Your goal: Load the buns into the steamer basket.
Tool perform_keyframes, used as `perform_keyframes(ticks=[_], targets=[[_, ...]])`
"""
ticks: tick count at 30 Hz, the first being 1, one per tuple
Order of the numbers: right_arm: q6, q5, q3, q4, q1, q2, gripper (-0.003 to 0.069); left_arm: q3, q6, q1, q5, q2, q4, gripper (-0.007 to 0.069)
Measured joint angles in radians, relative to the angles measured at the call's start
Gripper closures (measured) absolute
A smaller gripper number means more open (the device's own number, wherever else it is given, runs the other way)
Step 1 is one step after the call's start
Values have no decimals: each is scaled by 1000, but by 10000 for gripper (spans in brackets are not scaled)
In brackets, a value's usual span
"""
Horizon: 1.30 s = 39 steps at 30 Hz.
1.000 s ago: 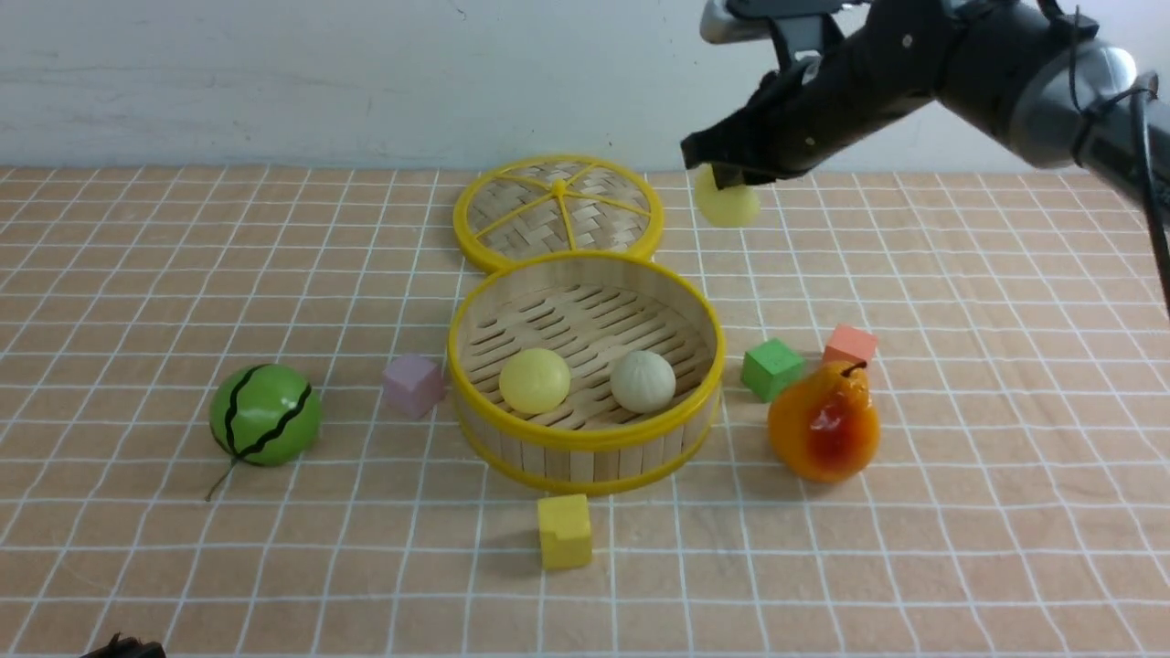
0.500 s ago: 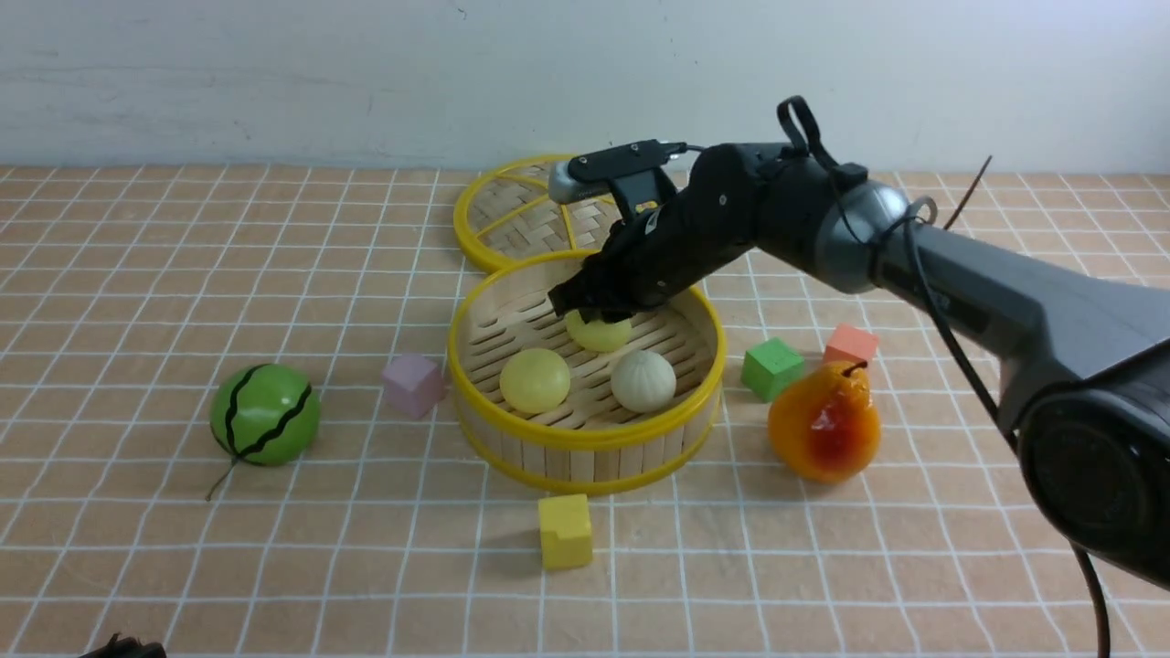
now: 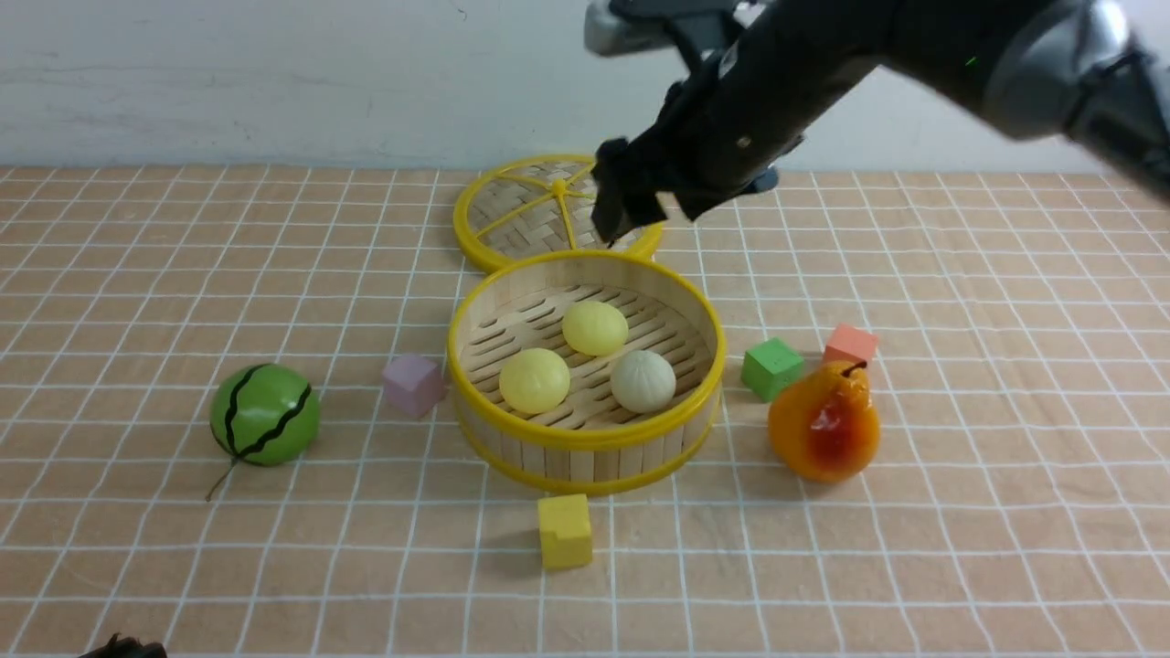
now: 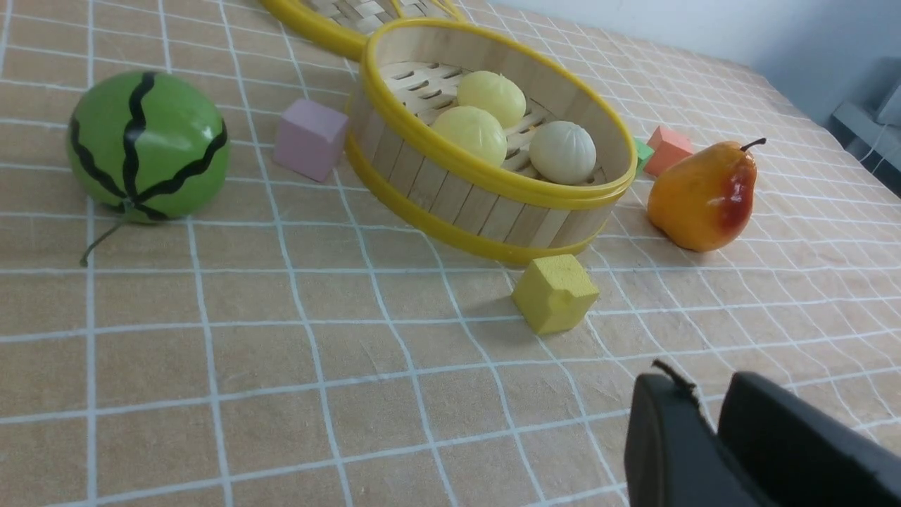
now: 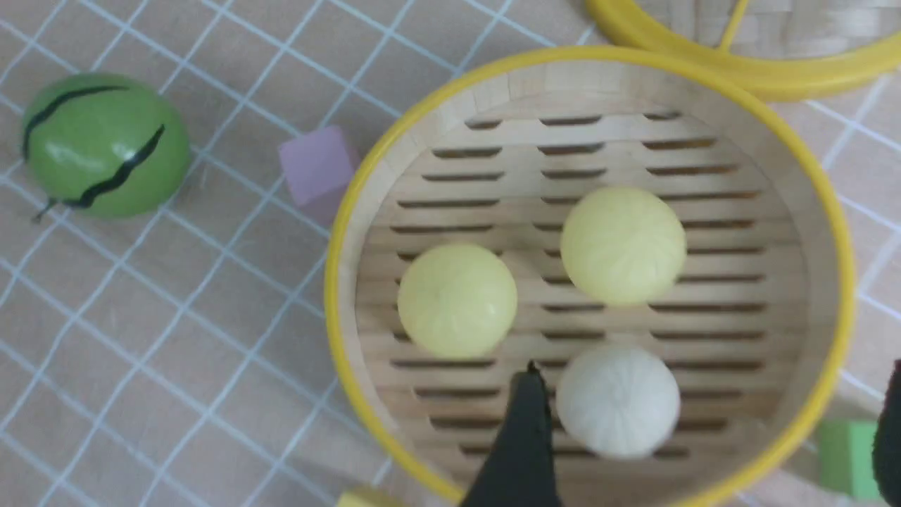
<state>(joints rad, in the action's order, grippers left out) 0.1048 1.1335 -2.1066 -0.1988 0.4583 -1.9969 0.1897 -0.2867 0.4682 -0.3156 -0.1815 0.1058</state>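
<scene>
Lid (image 3: 521,210) partly hidden (behind R gripper (image 3: 631,215)).

Open air under the claw (image 3: 640,212), straight down into the basket (image 3: 585,437)! Three buns (image 3: 594,327) crowd the floor's middle, bare slats around them. Lid (image 3: 526,206) lies just behind, cube (image 3: 772,368) and pear (image 3: 824,422) below-right.

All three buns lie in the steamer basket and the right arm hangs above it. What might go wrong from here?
The open right end effector hangs near the far rim of the steamer basket and the lid; a low retreat might clip either. The buns lie loose, so a knock could roll them. The pear beside the basket, on that arm's side, might topple.
</scene>
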Motion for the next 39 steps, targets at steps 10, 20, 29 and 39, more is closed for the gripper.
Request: perform_keyframes(ticks=[10, 20, 29, 39], targets=[[-133, 116, 125, 44, 12, 243, 547, 0, 0, 0, 0, 0, 0, 504], [-241, 120, 579, 130, 87, 602, 678, 0, 0, 0, 0, 0, 0, 500], [-253, 127, 758, 130, 89, 863, 673, 0, 0, 0, 0, 0, 0, 487], [-255, 129, 759, 130, 89, 928, 665, 0, 0, 0, 0, 0, 0, 479]])
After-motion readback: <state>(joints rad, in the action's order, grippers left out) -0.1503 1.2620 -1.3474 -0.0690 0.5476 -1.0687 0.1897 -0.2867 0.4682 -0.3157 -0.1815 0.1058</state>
